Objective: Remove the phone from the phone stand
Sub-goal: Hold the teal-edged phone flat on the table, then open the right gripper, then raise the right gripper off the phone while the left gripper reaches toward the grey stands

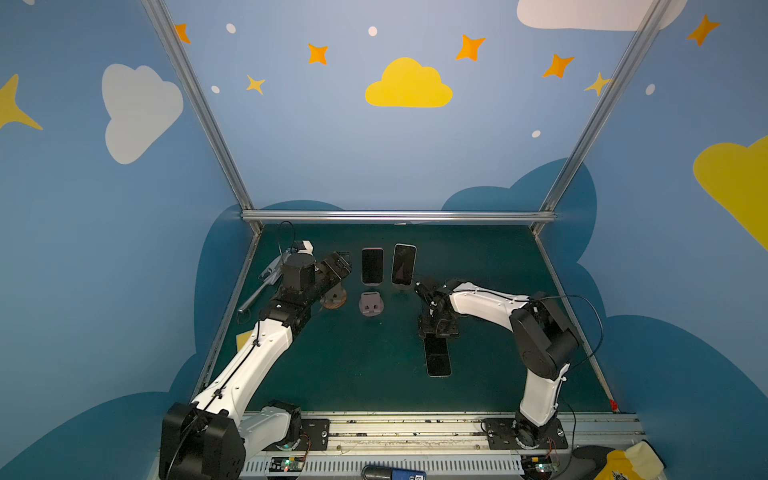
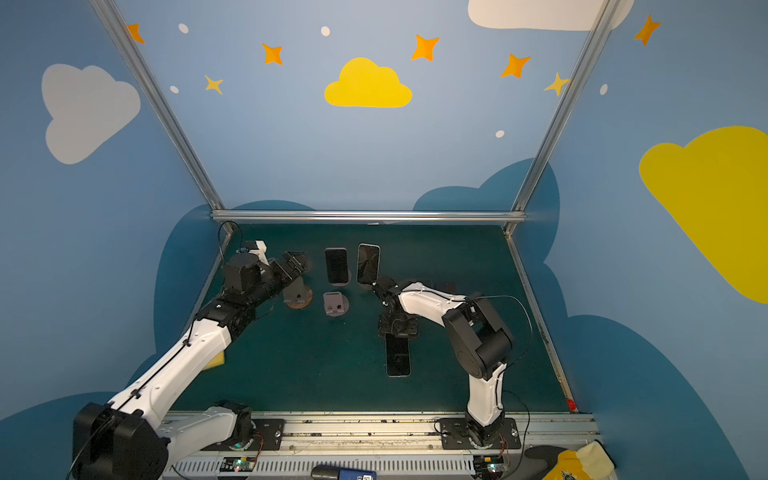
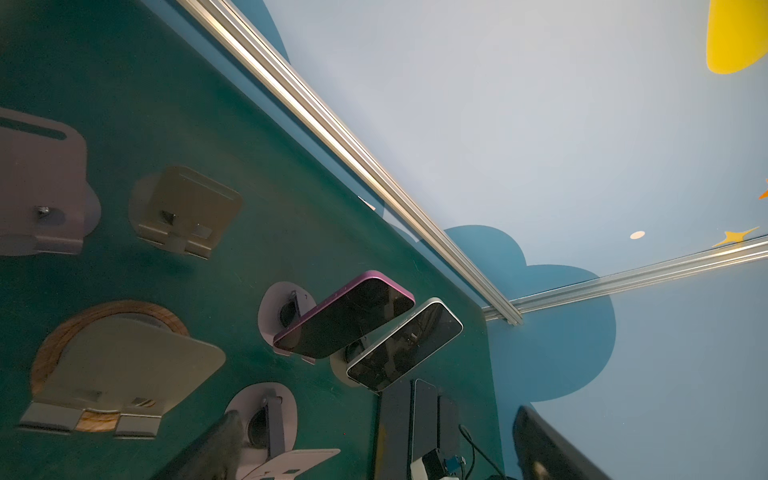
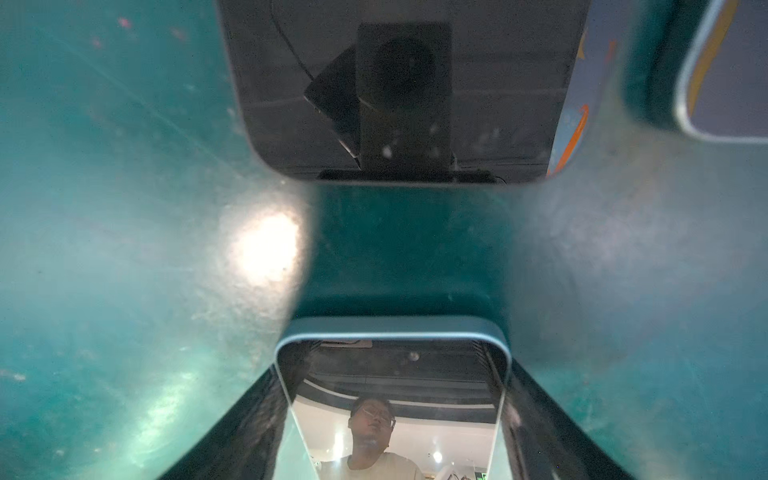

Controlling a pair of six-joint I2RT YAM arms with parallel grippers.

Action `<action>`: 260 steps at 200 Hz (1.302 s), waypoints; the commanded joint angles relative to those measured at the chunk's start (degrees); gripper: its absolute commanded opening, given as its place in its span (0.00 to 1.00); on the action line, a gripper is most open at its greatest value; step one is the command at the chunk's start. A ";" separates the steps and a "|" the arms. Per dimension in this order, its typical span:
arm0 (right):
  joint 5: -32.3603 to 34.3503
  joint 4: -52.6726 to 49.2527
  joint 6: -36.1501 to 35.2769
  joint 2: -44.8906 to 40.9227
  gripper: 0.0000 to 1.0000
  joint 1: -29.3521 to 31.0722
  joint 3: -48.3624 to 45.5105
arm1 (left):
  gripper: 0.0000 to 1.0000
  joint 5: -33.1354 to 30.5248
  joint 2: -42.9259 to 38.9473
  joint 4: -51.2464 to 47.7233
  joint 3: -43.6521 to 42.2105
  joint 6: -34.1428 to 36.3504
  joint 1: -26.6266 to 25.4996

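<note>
A light-blue-rimmed phone lies flat and face up on the green table. My right gripper points down over its far end. It is open, with one finger along each long edge of the phone and no gap on either side. A pink phone and a silver phone lean upright on stands at the back. My left gripper hangs open and empty, left of the pink phone.
Empty stands: a pinkish one, a wooden-based one, and more in the left wrist view. Another dark phone lies flat just beyond the blue one. A yellow block and a metal rod sit at the left edge.
</note>
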 commanded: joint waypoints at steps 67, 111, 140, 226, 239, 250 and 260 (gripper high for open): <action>-1.74 3.53 -0.37 -6.84 0.80 1.04 -0.79 | 1.00 -0.47 -0.15 0.39 1.29 1.43 -0.92; 1.76 -1.34 -1.70 -14.69 0.81 1.64 1.22 | 1.00 -2.00 0.12 -1.07 1.88 3.24 -2.30; 5.00 -2.80 -2.76 -20.18 0.80 2.01 0.81 | 1.00 -4.03 0.20 -2.77 2.56 5.38 -3.82; 15.17 5.41 -4.64 -41.99 0.82 1.70 -12.39 | 1.00 -21.34 3.56 -19.37 5.82 13.03 -17.19; 16.52 11.69 -5.65 -46.33 0.82 1.65 -17.59 | 1.00 -19.67 5.40 -17.29 2.43 12.30 -19.14; 16.55 18.63 -8.78 -50.35 0.83 1.60 -22.96 | 1.00 -18.47 7.92 -16.46 1.47 12.85 -20.83; 16.24 21.47 -9.69 -53.32 0.84 1.18 -25.80 | 1.00 -18.25 10.85 -16.66 1.81 13.43 -22.22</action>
